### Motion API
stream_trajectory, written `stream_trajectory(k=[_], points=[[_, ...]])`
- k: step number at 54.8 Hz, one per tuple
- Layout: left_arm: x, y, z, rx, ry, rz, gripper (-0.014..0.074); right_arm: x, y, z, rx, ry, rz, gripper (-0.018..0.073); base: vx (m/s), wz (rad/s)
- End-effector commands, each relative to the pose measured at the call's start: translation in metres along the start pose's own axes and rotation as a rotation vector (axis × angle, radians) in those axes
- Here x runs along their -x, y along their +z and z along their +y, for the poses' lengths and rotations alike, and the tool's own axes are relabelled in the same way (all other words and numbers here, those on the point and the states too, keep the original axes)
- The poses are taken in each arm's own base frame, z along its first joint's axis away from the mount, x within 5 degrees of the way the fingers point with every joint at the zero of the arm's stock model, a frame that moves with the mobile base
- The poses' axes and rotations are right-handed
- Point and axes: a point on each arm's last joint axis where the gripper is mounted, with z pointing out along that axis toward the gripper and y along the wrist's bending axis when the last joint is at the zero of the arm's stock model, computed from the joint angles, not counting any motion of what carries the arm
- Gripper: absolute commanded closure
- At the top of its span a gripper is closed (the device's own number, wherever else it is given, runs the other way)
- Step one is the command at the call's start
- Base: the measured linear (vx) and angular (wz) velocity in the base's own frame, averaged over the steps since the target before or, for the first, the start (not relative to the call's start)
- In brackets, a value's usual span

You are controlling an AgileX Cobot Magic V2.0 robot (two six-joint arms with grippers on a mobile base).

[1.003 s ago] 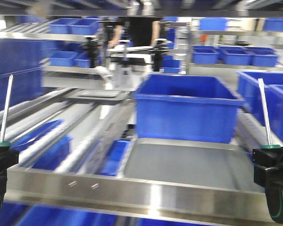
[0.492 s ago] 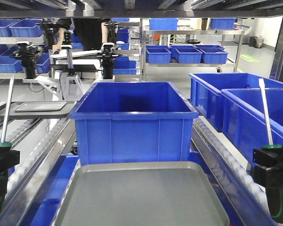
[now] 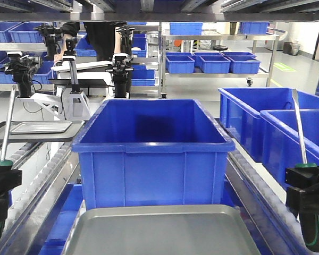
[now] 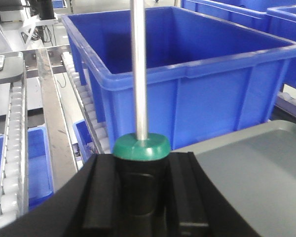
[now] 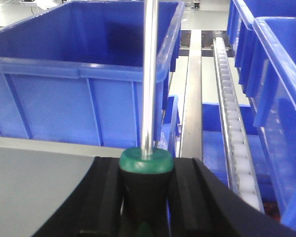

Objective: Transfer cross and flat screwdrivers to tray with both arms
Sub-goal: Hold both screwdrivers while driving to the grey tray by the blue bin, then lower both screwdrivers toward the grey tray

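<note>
While both arms sit at the near edges of the front view, the left gripper is closed on the black handle of the left screwdriver. Its two fingers press against the handle just below the green collar. The shaft stands near vertical, tip uppermost. The right gripper is clamped in the same manner on the right screwdriver. This shaft is likewise near vertical, and the handle end protrudes below the fingers. Which tool carries the cross tip cannot be determined. The grey metal tray lies low and central between the two grippers, apart from both tools. A deep blue bin stands directly behind the tray's far rim. Roller conveyor tracks run along either side of the bin.
</note>
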Motion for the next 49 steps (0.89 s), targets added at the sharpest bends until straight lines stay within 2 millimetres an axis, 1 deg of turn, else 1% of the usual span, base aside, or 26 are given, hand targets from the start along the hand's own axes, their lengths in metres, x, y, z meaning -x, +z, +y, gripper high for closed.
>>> stream_trajectory(k=[1,39,49], points=[[0.0177,-0.008,-0.0006,0.011,-0.02,-0.126,0.0593,0.0179,-0.0095,0.0018,0.025,-0.018,-0.125,0.0567,0.08,0.06],[0.019,-0.0082,-0.0002,0.014,-0.021,-0.14,0.0593,0.0186,-0.0096,0.0021,0.028,-0.018,-0.133,0.0567,0.02,0.01],[0.0193,-0.0083,-0.0001,0.015,-0.021,-0.143,0.0593,0.0218,-0.0099,0.0032,0.041,-0.02,-0.168,0.0567,0.0,0.0]])
